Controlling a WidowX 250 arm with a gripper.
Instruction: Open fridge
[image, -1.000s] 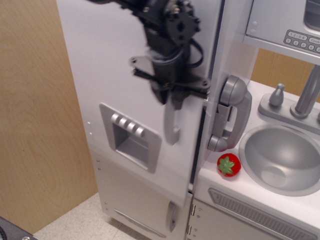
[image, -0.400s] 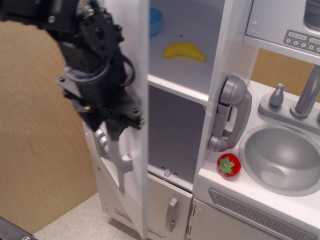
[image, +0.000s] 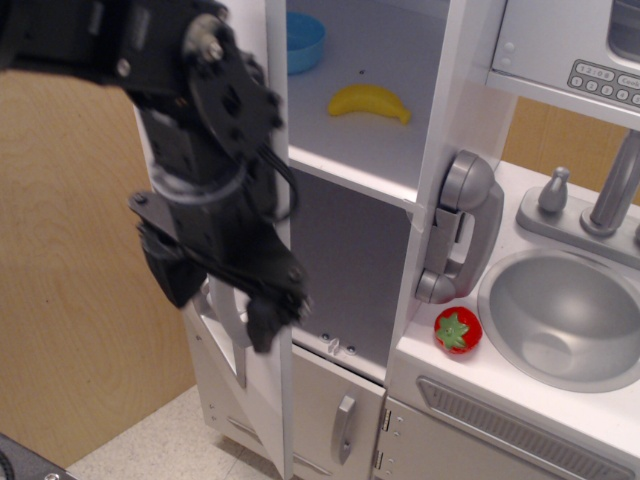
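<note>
Fridge (image: 375, 150) door swung wide; tool (image: 235, 300) at its handle (image: 232, 335), grip seemingly open, blurred

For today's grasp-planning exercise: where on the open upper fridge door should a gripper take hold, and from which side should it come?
Probably the vertical silver handle on the fridge door, approached from the door's outer face: it is a slim upright bar standing off the panel, so jaws can close across it. The gripper is there already.
</note>
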